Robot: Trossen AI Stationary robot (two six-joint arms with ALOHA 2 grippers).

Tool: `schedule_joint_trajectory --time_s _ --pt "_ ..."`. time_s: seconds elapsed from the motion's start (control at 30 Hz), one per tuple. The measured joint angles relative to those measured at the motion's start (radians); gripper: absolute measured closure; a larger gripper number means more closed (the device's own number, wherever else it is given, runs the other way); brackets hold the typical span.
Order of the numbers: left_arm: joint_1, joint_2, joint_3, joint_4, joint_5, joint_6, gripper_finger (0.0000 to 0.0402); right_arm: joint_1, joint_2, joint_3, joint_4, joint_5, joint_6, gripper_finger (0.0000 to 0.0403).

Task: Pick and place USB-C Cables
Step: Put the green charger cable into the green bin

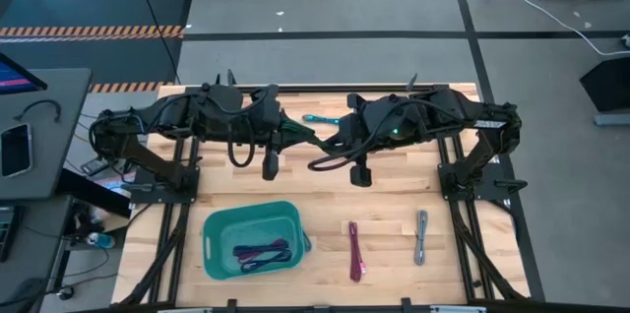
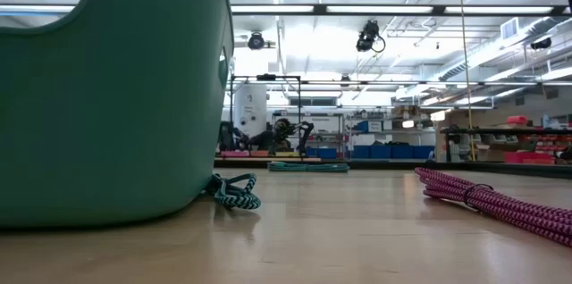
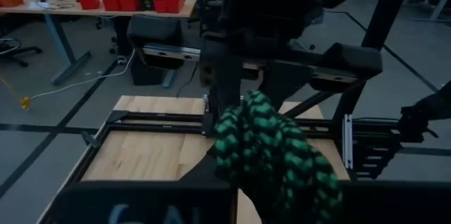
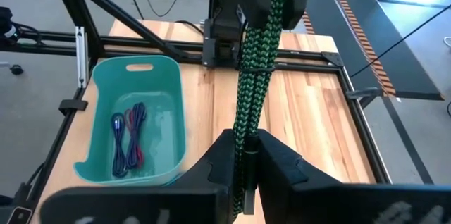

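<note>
1. The right jaws are pinched shut on the green cable [image 4: 255, 76], which runs straight up from between them
2. The left jaws meet them above the middle of the table [image 1: 394, 205]; the same cable bunches right in front, and I cannot tell whether they grip it
3. A teal bin [image 1: 221, 224] at the near left holds purple and blue cables [image 1: 261, 252]
4. A magenta cable [image 1: 354, 251] and a grey cable [image 1: 421, 236] lie right of the bin; a cyan cable [image 1: 320, 117] lies at the far edge
</note>
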State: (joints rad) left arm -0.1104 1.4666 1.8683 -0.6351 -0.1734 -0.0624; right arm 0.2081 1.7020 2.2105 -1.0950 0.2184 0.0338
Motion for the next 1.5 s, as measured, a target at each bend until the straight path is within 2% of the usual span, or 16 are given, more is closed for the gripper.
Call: schedule_joint_trajectory --time_s 0.37,0.7,1.0,1.17,1.37,1.5 --pt "0.002 0.0 0.001 -0.04 -0.011 -0.003 0.038 0.001 0.0 0.0 0.1 0.007 0.016 0.0257" --pt "-0.007 0.0 0.0 -0.211 -0.011 -0.082 0.038 -0.019 -0.083 0.0 0.013 0.278 -0.029 0.0172" --pt "-0.081 0.001 0.0 -0.423 -0.009 -0.157 0.038 -0.069 -0.199 0.0 -0.042 0.293 0.001 0.0167" --pt "-0.149 0.008 -0.015 -0.47 -0.008 -0.192 0.038 -0.108 -0.247 0.0 -0.092 0.294 0.034 0.0167" --pt "-0.22 0.008 -0.113 -0.484 -0.017 -0.333 0.038 -0.15 -0.284 0.0 -0.151 0.294 0.091 0.0167" --pt "-0.287 0.009 -0.208 -0.484 -0.107 -0.473 0.0381 -0.154 -0.29 0.0 -0.199 0.288 0.128 0.0167"
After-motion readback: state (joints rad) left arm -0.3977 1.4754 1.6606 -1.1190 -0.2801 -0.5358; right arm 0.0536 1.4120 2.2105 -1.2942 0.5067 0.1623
